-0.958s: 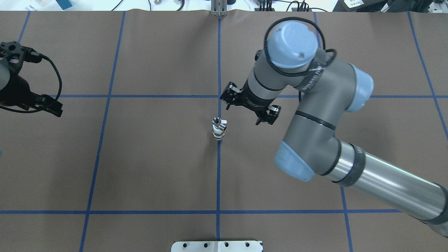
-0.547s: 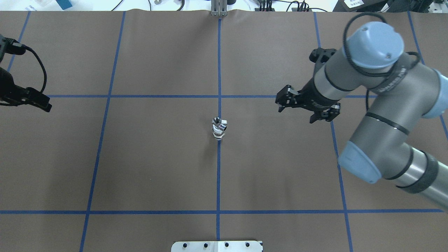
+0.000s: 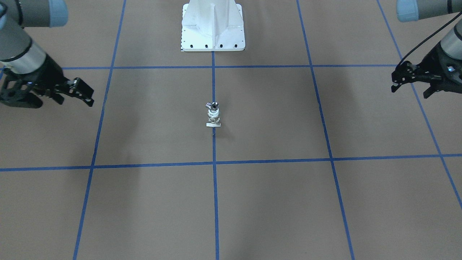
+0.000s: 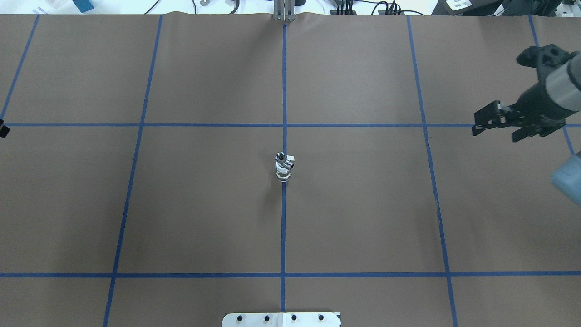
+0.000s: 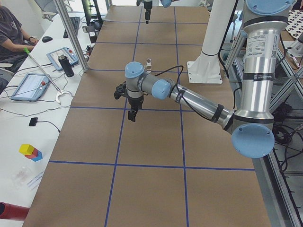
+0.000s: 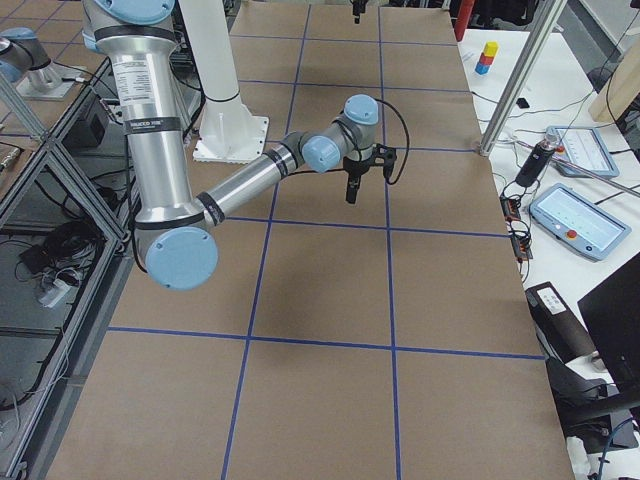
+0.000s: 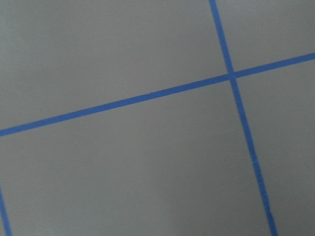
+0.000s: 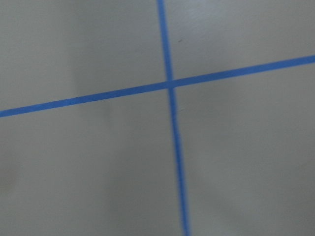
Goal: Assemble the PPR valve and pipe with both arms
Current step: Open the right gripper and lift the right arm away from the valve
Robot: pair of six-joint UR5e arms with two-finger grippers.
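- Brown paper covers the bench (image 3: 144,202) in the front-facing view, where we see the valve and pipe (image 3: 213,115) standing upright on the blue centre line (image 3: 215,187), in front of the white pedestal (image 3: 213,25).
- At that view's left edge hangs the right arm (image 3: 21,54), at its right edge the left arm (image 3: 453,43). Both have their jaws spread wide, holding nothing, well apart from the assembly.
- From overhead we find the valve and pipe mid-bench, and the right arm at the right edge with its jaws wide.
- From the left end, we see the left arm pointing down over the paper, the assembly beyond it.
- From the right end, the right arm points down likewise.
- Both wrist views show us only paper and crossing blue tape.
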